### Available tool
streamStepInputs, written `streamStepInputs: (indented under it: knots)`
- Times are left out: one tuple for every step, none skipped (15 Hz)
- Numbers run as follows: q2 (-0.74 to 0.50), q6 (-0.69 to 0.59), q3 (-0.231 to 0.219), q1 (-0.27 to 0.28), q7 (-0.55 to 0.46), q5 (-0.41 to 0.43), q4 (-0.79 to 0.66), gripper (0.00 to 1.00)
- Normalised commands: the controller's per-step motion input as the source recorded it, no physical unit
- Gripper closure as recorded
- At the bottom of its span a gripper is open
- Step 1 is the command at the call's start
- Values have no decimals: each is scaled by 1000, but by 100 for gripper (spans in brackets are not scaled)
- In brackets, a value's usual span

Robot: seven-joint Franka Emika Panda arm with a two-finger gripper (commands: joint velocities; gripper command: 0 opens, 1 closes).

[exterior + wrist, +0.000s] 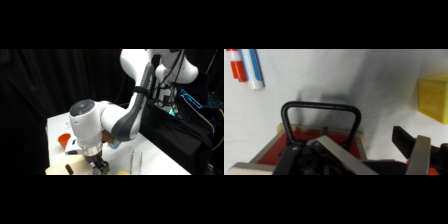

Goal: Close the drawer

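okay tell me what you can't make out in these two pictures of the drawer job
- Side view: the gripper and drawer are cut off by the bottom edge.
- Wrist view: the drawer's front is partly hidden under the gripper; its handle shows.
- Yellow block: cut by the right edge.

White table [155, 160], orange cup [64, 140], yellow block [435, 95], markers [246, 67]

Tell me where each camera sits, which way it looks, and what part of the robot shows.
Side view: beside the table, looking across and down; the white arm shows, reaching down at the drawer.
Wrist view: on the arm's wrist, looking down past the gripper at the drawer's black handle, markers and a yellow block.
Shared: gripper, drawer, white table.
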Motion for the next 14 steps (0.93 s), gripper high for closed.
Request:
streamStepInputs:
  knots:
    - [-398, -319, -96, 147, 182, -177, -219, 0]
    - [-443, -325, -96, 146, 194, -181, -257, 0]
    - [-467, -335, -81, 129, 187, -169, -274, 0]
    - [-489, -347, -69, 110, 175, -162, -283, 0]
    - [-480, -345, -62, 92, 164, -158, -273, 0]
    - [-477, -331, -46, 58, 136, -139, -271, 0]
    - [-456, -299, -29, 27, 108, -117, -262, 0]
    - [-444, -279, -18, -4, 83, -96, -255, 0]
    - [-422, -254, -10, -23, 76, -80, -243, 0]
    - [-393, -230, -2, -43, 66, -60, -225, 0]
    - [-362, -214, 8, -63, 51, -33, -201, 0]
    - [-326, -191, 6, -62, 58, -38, -179, 0]
    - [-293, -185, 10, -68, 52, -24, -152, 0]
    - [-262, -179, 22, -77, 30, 4, -126, 0]
